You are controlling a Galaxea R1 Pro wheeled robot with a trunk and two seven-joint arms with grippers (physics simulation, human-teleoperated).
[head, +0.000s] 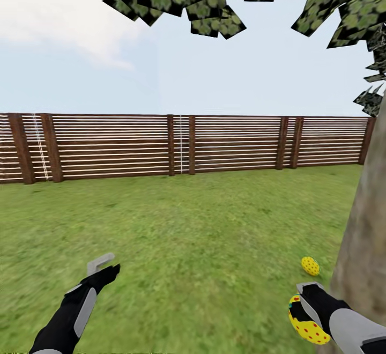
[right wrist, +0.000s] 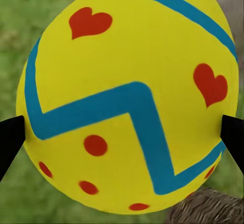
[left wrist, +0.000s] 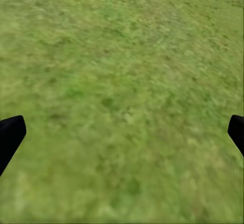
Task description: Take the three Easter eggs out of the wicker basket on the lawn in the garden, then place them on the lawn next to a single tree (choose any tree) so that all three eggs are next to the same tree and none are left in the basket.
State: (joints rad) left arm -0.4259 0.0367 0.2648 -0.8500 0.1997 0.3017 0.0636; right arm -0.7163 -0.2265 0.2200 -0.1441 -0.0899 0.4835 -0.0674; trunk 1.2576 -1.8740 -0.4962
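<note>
Yellow egg [right wrist: 127, 96] close against my right wrist camera: red hearts and dots, a blue zigzag band across its face. My right pincer [right wrist: 122, 137] holds it, one dark fingertip [right wrist: 10, 142] at each flank of the shell. Head view has the same egg [head: 305, 324] low at the right, gripped at the end of my right arm, just beside the tree [head: 364, 252]. Trunk is pale grey-brown, mottled, running up the right edge; dark leaf clusters hang across the top of the sky.

Second egg [head: 310, 266] lies on the lawn [head: 187, 236] near the foot of the trunk, a little beyond the held one, apart from it.

A patch of brown woven or bark-like texture shows under the held egg in the right wrist view; cannot tell what it is.

Left pincer [head: 104, 268] hangs over bare grass well to the left, wide apart, nothing between the tips. Left wrist view: blurred grass [left wrist: 122, 91], one dark fingertip [left wrist: 10, 135] at each edge.

Wooden slat fence [head: 182, 145] with dark posts closes the far side of the lawn.
</note>
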